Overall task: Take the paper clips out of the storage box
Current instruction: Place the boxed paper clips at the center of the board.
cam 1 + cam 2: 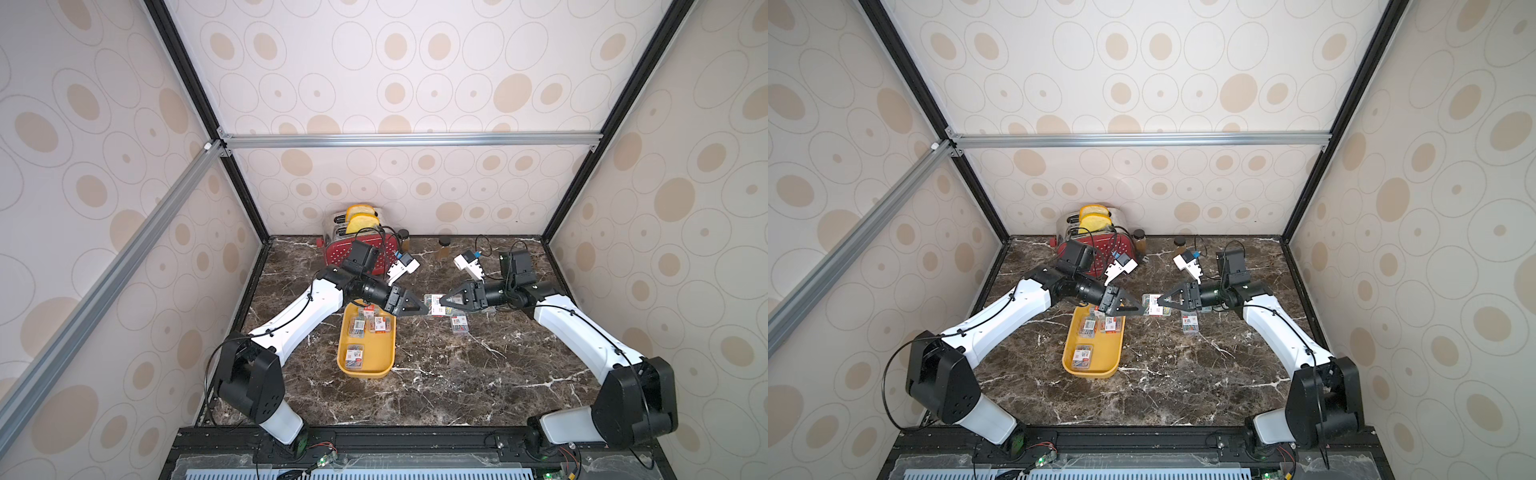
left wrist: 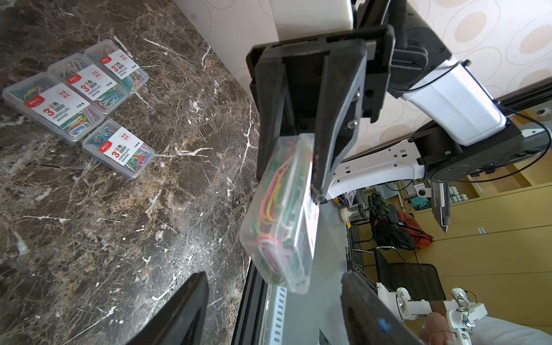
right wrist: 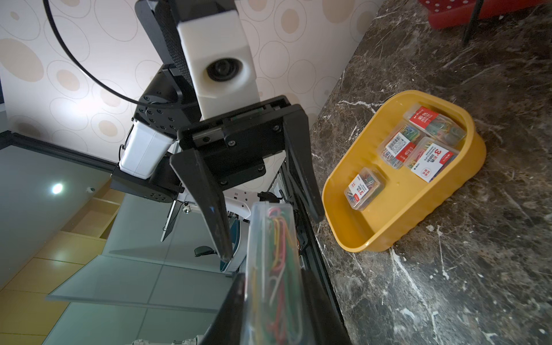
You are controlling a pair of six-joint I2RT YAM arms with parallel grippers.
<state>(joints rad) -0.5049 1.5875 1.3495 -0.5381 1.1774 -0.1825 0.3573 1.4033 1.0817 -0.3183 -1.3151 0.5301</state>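
In both top views the right claw (image 1: pixel 444 300) is clamped on the held case (image 1: pixel 434 304) of paper clips, up in the air. The left claw (image 1: pixel 427 309) faces it tip to tip, jaws apart and empty. The storage box (image 1: pixel 365 375) lies on the table (image 1: pixel 457 374) under and on the near side of the left claw, and loose cases (image 1: pixel 459 324) lie under the right claw. In the left wrist view the right claw (image 2: pixel 289 185) pinches the held case (image 2: pixel 277 227) across its broad faces at one end, so most of it hangs free beyond the tips. The left claw's fingers (image 2: pixel 185 307) stand wide on either side, seemingly not touching it, and four loose cases (image 2: pixel 77 98) lie on the table off to one side. In the right wrist view four boxed cases (image 3: pixel 400 146) sit in the storage box (image 3: pixel 373 242), beyond the left claw (image 3: pixel 271 237). The case looks light, stiff, slick and thin-walled, with clips free to shift inside. A moderate squeeze across the flat faces, nearer the middle, would likely resist pivoting better.
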